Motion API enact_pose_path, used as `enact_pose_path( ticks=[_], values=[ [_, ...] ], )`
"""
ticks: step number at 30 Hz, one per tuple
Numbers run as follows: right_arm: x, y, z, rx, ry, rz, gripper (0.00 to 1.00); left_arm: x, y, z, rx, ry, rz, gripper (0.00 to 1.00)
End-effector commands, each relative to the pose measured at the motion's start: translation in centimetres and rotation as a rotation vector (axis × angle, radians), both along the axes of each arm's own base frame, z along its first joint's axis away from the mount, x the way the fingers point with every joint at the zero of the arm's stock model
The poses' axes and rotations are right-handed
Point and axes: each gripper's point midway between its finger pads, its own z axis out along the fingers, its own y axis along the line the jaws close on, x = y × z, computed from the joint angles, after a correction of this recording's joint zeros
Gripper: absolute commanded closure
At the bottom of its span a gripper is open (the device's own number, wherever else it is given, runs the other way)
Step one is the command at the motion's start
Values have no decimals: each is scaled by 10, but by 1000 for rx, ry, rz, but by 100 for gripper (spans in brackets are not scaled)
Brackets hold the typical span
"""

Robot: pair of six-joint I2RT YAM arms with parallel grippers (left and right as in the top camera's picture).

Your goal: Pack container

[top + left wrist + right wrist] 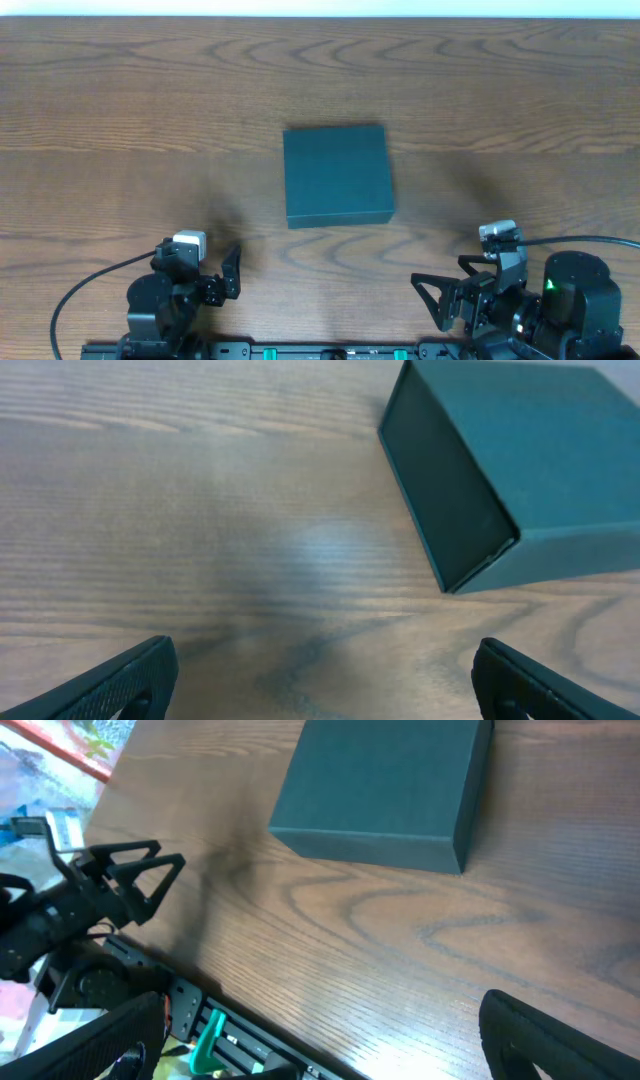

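A dark green box (pixel 337 176), open on its left side, sits mid-desk (pixel 120 120); both open, empty hands, left (pixel 222 281) and right (pixel 437 303), are best brought squarely to its edge.

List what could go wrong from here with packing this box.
1. The box lies on the table with its open side facing left, so a gripper pushing things in may just slide it across the wood.
2. Both grippers, left and right, sit open near the table's near edge; reaching in together, they could collide over the box.
3. Nothing to pack is in view, so the box may get closed empty.
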Motion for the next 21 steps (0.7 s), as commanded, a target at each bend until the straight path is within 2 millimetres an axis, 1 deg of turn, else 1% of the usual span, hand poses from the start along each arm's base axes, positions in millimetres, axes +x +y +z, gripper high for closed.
enact_pose_path(
  ticks=[1,7,21],
  values=[
    [-1,0,0,5,5,-2,1,2,-1,-6,-15,4,3,5],
    [-1,0,0,5,5,-2,1,-2,-1,-27,-15,60,-1,5],
    [-1,1,0,6,5,-2,1,-1,2,-27,-4,59,14,5]
  ],
)
